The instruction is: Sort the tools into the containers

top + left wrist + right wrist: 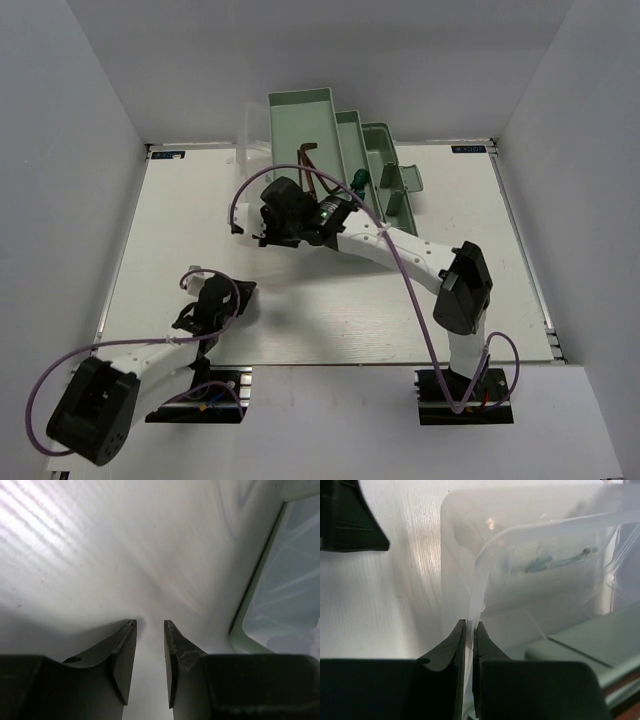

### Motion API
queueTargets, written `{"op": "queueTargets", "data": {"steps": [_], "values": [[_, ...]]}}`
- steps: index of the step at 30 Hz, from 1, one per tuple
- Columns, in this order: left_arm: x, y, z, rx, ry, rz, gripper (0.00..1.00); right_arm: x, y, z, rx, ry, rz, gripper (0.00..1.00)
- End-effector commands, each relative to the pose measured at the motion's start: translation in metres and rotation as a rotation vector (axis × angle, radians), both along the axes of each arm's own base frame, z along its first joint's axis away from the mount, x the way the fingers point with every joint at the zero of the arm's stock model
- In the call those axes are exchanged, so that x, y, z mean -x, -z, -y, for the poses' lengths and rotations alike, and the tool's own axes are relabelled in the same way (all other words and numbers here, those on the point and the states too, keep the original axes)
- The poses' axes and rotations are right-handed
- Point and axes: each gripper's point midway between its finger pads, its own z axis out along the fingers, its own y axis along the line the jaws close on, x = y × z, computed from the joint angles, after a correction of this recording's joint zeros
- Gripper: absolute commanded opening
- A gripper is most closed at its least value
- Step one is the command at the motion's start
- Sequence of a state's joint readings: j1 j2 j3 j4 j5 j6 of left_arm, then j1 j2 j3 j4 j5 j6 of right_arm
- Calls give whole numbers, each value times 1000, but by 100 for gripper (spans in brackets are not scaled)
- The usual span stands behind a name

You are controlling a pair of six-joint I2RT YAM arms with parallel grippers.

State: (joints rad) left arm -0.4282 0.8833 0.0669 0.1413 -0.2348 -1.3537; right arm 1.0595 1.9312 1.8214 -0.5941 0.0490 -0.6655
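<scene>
At the far edge of the table [330, 320], abt mid-width, we see the mint-green toolbox [298, 118] w/ its fold-out trays [378, 160] stepped out to the right and its clear lid [252, 138] swung to the left. Its far side sits close to the white walls [70, 150], which box the table in on the left, far and right. Bare table lies open to the left of the box, to its right, and across the near centre.

The right arm crosses diagonally from its near-right base. The right end effector [266, 224] is at the box's near-left corner. In the right wrist view it [470, 626] is clenched on the thin edge of the clear lid [535, 535], w/ only plastic between the jaws. The left end effector [197, 285] hovers over bare table near-left, well apart from the box. It [150, 625] is released, jaws parted w/ nothing between.

A reddish-brown hex key [308, 158] lies in the base bin, and a green-handled screwdriver [358, 180] stands in the trays just right of it.

The right wrist hides the near end of the bin and trays, so we can't make out other tools. Through the lid a blurry teal shape [545, 562] shows, identity unclear. A dark shape [350, 520] is cut off top-left. In the left wrist view a mint-green rim [239, 630] is cut off at the right.
</scene>
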Motion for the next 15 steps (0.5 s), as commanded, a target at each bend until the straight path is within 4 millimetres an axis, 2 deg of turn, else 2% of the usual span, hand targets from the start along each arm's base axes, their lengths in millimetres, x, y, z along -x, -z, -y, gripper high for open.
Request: {"op": "queueTargets", "data": {"steps": [1,2,3,4,5,6,7,11,12,15], "values": [[-30,-20,-1,23,-59,106,40,2,-138,-5,-313,-22,185,0],[-35,-21,-1,34,-62,120,40,2,-139,-4,-318,-15,176,0],[-41,-14,2,26,-62,102,40,4,-138,-1,-316,-17,171,0],[-50,-23,8,48,-55,140,40,4,-129,0,-298,-16,159,0],[-57,-25,10,62,-50,148,40,6,-131,2,-302,-17,161,0],[-64,-19,10,56,-59,137,40,8,-125,4,-288,-18,148,0],[-74,-29,16,82,-51,184,42,10,-118,5,-275,-21,136,0],[-102,-47,25,132,-22,267,43,12,-111,10,-268,-15,117,0],[-112,-58,27,146,-20,296,43,13,-105,9,-258,-18,107,0],[-127,-77,34,159,9,345,43,13,-103,11,-255,-8,102,0]]}}
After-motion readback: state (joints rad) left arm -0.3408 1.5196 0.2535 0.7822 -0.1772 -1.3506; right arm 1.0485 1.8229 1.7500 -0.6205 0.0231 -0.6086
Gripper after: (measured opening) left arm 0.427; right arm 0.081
